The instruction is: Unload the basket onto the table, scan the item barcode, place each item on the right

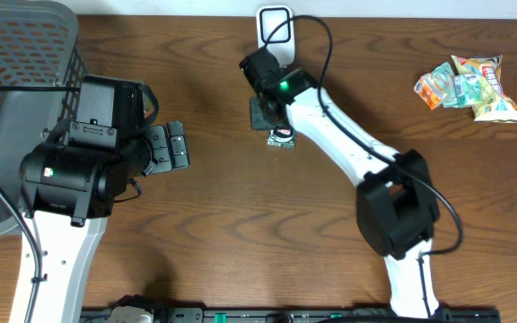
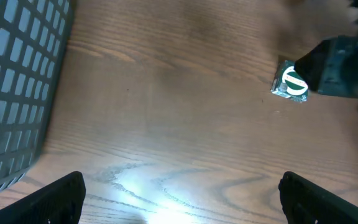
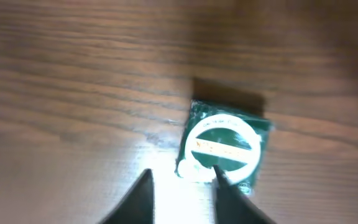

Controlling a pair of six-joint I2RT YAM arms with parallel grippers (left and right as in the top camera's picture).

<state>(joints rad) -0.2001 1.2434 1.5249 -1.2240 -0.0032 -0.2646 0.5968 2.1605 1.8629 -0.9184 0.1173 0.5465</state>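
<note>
Right gripper [image 3: 182,177]: slightly parted and empty. Bare table shows in the narrow gap between its two fingers [image 3: 143,199], and nothing is clamped.
Green packet [image 3: 225,146]: lies flat on the table [image 1: 240,233], just ahead of the right fingertips. One fingertip overlaps its near edge in the right wrist view; whether it touches cannot be told.
Packet face: a white round label faces up toward the wrist camera. No barcode shows on this side.
Left gripper [image 2: 182,208]: released, jaws spread wide with only wood grain between them. The packet sits well ahead of it and off to one side, partly under the other arm.
White device [image 1: 275,22]: stands beyond the right gripper, on the far side from the arm's base and apart from the packet. It is probably the reader, though the overhead view is too small to confirm this.
Basket [image 1: 16,81]: close beside the left gripper, on the side away from the packet. It plays no part at this moment.
Snack packets [image 1: 469,85]: a small heap well off to the side of the right arm, untouched.
Progress, done: the right gripper is placed over the item. Nothing in the views shows a scan made.
Progress, left: by judgement, nearly all of the task. The packet needs a firm grasp and a lift, its coded side must be found, and that side must be turned toward the white device.
</note>
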